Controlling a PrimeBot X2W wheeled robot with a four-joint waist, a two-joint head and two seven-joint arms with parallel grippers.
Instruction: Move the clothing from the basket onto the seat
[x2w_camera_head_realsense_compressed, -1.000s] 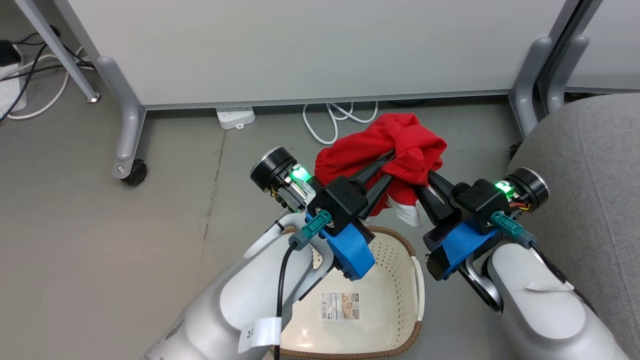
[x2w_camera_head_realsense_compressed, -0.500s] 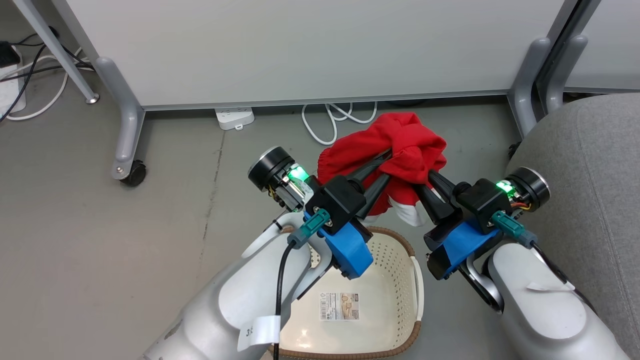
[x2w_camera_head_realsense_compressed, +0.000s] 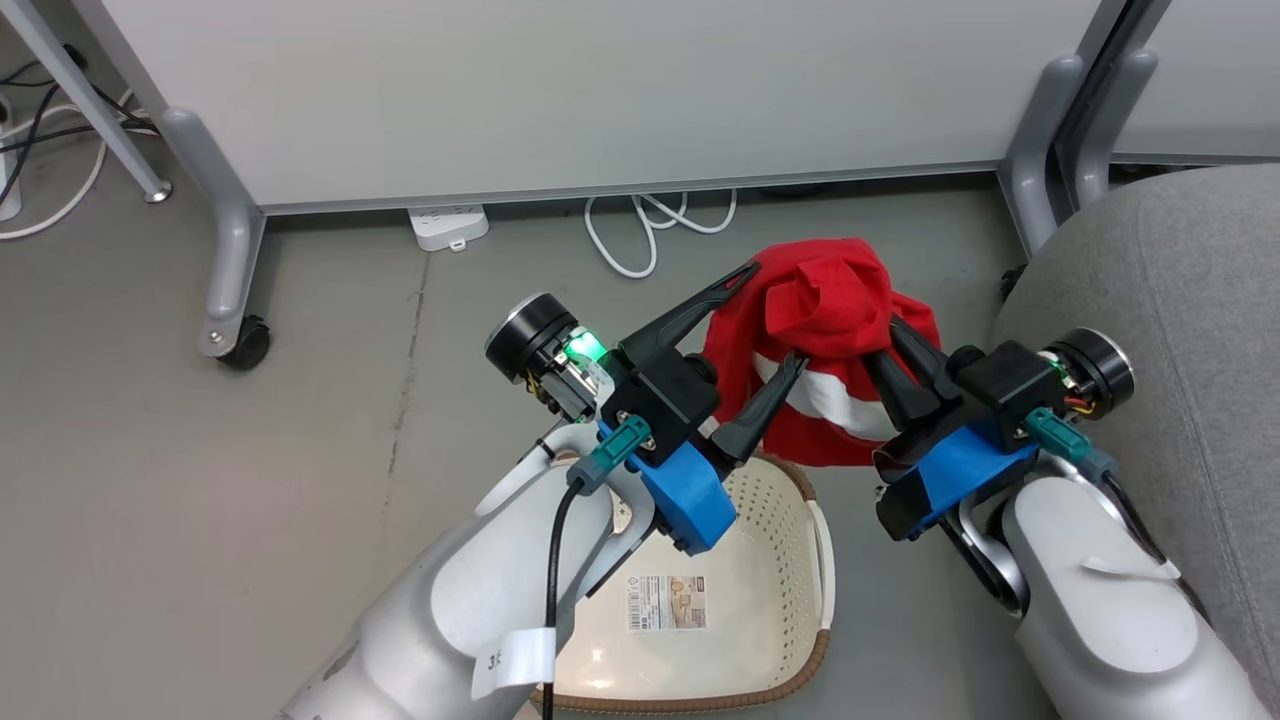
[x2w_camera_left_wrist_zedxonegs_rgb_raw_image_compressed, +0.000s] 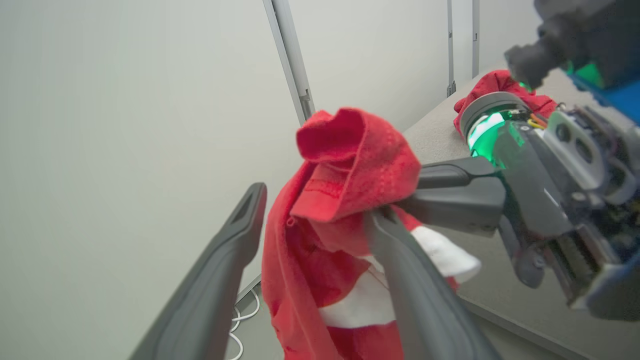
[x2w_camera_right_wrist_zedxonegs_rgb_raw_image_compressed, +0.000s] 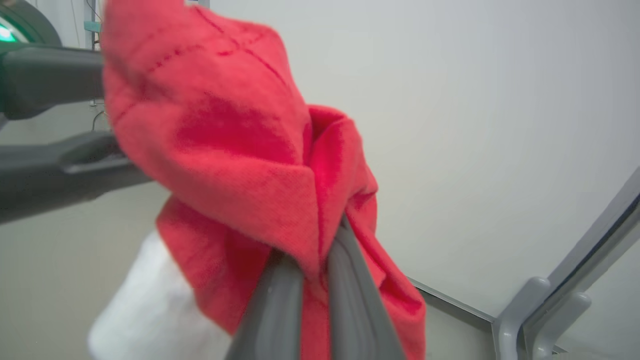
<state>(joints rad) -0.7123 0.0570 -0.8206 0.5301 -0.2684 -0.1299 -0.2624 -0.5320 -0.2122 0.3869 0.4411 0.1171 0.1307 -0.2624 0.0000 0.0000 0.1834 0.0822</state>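
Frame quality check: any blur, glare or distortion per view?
Head view: sharp, evenly lit, slight glare on the basket floor. Left wrist view: wide-angle stretch, right gripper soft at the edge. Right wrist view: clothing very close, out of focus, white trim blurred.

The right pincer (x2w_camera_head_realsense_compressed: 893, 348) has its fingertips buried in the clothing (x2w_camera_head_realsense_compressed: 820, 300). The left forearm (x2w_camera_head_realsense_compressed: 500, 590) covers the left part of the basket (x2w_camera_head_realsense_compressed: 800, 540), and the bottom edge cuts off its rim. Its label (x2w_camera_head_realsense_compressed: 665, 602) is too small to read. The seat (x2w_camera_head_realsense_compressed: 1180, 280) runs off the right edge. In the right wrist view the cloth is blurred.
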